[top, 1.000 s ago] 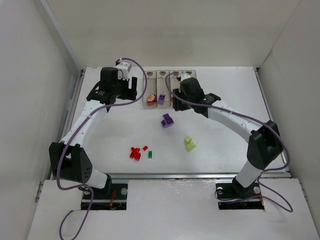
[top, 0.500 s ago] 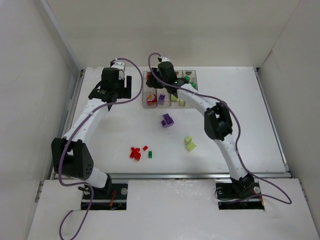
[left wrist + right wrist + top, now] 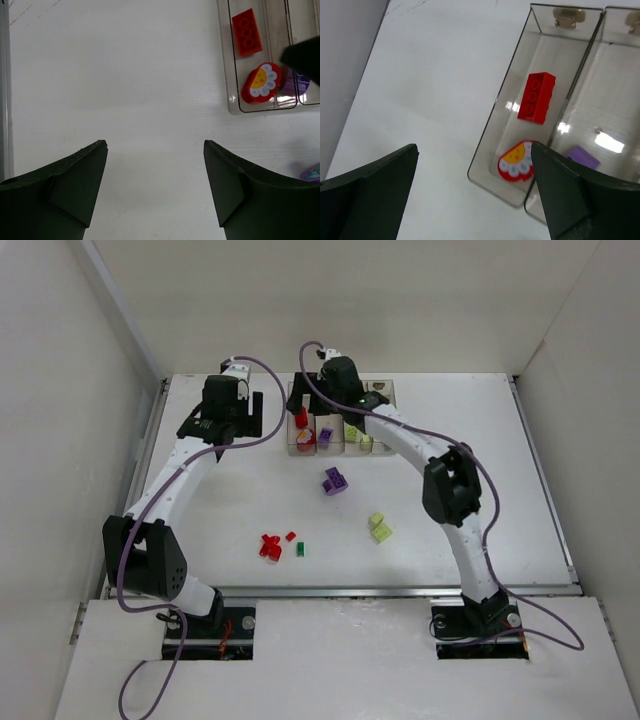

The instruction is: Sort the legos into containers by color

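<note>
Your right claw (image 3: pixel 474 150) gaped over the leftmost bin (image 3: pixel 516 131), which held a red brick (image 3: pixel 536 96) and a flower tile (image 3: pixel 516 162); your left claw (image 3: pixel 155 145) stood open.

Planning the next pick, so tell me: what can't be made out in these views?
Top view: the right arm covers part of the containers; red cluster too small to count.
Left wrist view: a purple piece is cut off by the right edge.
Right wrist view: the purple brick sits partly behind a finger of the right pincer.

bg: white walls (image 3: pixel 330 300) (3 sides) | white tbl (image 3: pixel 540 470) — even light
</note>
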Available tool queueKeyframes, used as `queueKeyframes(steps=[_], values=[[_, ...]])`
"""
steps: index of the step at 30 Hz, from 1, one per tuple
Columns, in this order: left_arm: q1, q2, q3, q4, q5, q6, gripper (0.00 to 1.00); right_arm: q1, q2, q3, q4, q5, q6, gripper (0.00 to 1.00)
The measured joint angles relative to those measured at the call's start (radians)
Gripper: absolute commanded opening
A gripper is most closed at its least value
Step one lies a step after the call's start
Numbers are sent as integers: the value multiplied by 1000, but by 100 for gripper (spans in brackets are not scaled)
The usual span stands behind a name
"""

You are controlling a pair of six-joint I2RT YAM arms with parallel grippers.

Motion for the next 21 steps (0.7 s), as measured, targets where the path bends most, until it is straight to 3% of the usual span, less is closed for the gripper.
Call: queueKeyframes(steps=[6, 10, 15, 21], values=[[0, 8, 0, -1, 8, -2, 75, -5, -320, -215, -119, 9, -180, 100], [0, 18, 0, -1, 28, -6, 75, -1, -422, -305, -230, 21, -264, 98], [0, 30, 0, -2, 51, -13, 75, 32, -404, -472, -346, 47, -311, 96], [0, 32, 0, -6, 60, -13, 75, 83, -326, -491, -414, 51, -333, 88]])
